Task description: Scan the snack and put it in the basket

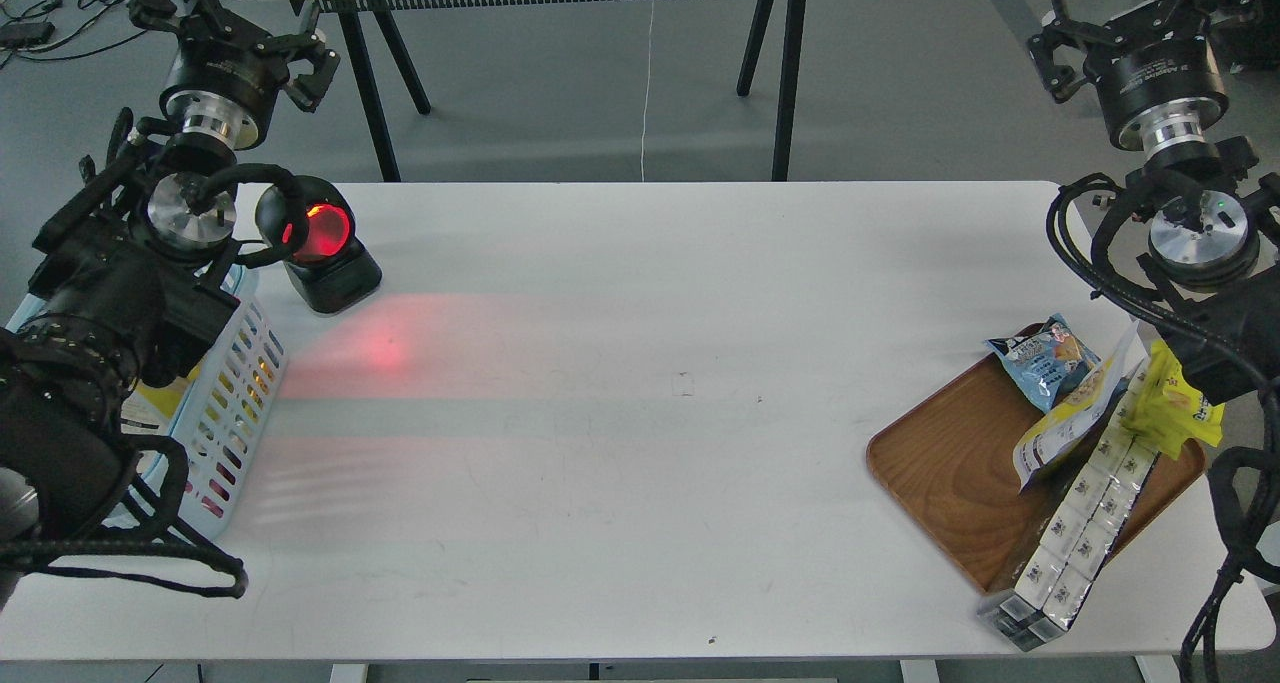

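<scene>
The light blue basket (237,383) stands at the table's left edge, mostly hidden behind my left arm. Of the snack inside it only a yellow sliver (160,399) shows past the arm. My left gripper (238,35) is raised beyond the table's far left corner, above and behind the basket. Its fingers are spread and it holds nothing. My right gripper (1125,25) is raised beyond the far right corner, also spread and empty.
A black scanner (318,246) glows red beside the basket and casts red light on the table. A brown wooden tray (945,468) at the right holds a blue packet (1045,358), a yellow-white pouch (1065,425), a bright yellow pack (1180,408) and a long strip pack (1075,533).
</scene>
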Controlling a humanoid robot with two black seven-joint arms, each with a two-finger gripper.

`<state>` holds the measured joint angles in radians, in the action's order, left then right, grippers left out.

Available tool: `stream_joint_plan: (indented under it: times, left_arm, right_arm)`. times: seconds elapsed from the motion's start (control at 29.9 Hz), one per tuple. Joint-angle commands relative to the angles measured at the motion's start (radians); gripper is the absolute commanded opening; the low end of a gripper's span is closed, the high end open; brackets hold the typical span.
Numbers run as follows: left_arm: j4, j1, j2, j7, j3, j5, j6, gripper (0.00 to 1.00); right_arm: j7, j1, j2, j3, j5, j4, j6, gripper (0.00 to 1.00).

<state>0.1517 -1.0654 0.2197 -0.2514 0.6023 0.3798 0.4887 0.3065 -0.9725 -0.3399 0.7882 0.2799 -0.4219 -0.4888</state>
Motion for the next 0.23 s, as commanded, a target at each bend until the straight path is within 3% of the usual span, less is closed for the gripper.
stream_joint_plan:
  times: [0.0,0.2]
  left_arm:
    - [0.003,0.007,0.004,-0.003,0.011,0.001,0.000,1.00]
    - [0.003,0.015,0.012,-0.006,0.022,-0.001,0.000,1.00]
  right_arm:
    - [-0.006,-0.018,0.015,-0.001,-0.002,0.003,0.000,0.99]
    - [-0.007,-0.048,0.021,-0.007,-0.005,0.008,0.000,0.99]
